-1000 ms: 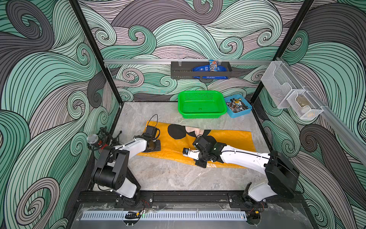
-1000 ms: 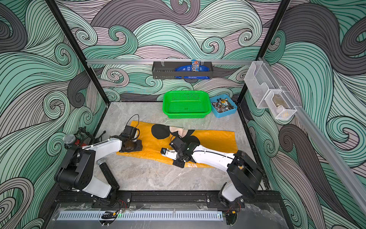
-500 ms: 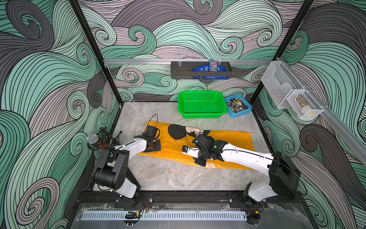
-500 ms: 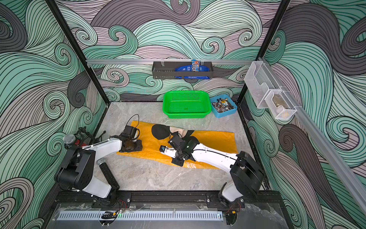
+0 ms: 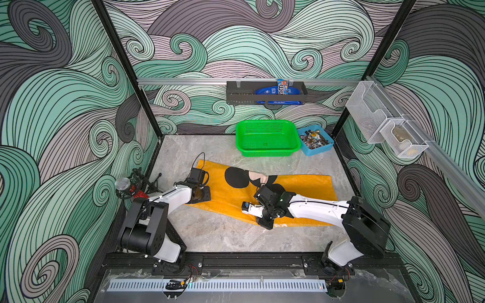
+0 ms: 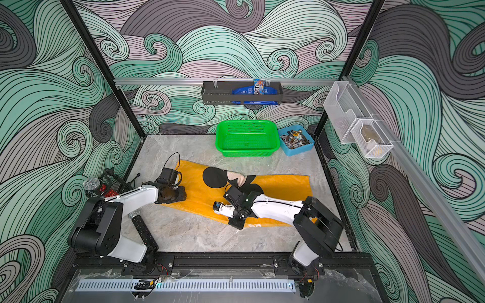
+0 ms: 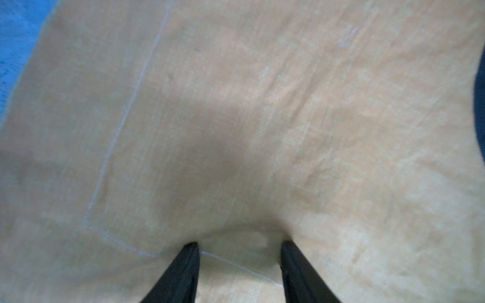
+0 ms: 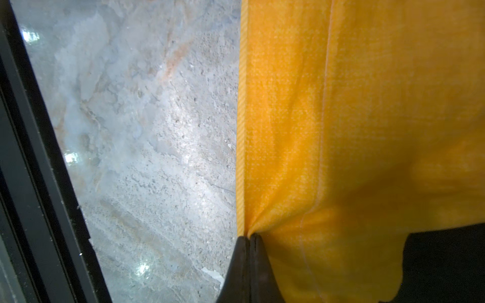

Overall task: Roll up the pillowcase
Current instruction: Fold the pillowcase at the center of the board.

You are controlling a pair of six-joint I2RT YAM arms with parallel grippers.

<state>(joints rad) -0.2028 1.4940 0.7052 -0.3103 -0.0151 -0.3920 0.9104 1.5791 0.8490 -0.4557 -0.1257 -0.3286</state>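
Note:
The pillowcase (image 5: 301,186) (image 6: 278,183) lies as a long mustard-yellow strip across the table, with black round print near its middle. My left gripper (image 5: 200,194) (image 6: 176,195) rests on its left end. In the left wrist view its jaws (image 7: 238,244) stand open, with both tips pressed down on the fabric (image 7: 288,118) and nothing between them. My right gripper (image 5: 265,224) (image 6: 236,224) is at the near edge. In the right wrist view it (image 8: 248,236) is shut on the hem, and the cloth (image 8: 367,118) puckers at the pinch.
A green basket (image 5: 266,139) and a blue bin of small parts (image 5: 316,140) stand at the back right. A microphone (image 5: 123,183) sits by the left arm's base. The black front rail (image 8: 39,170) runs close to the near hem. Bare marble table (image 5: 223,230) lies in front.
The right arm has shifted slightly while keeping its hold on the hem. The left arm has moved slightly to the left.

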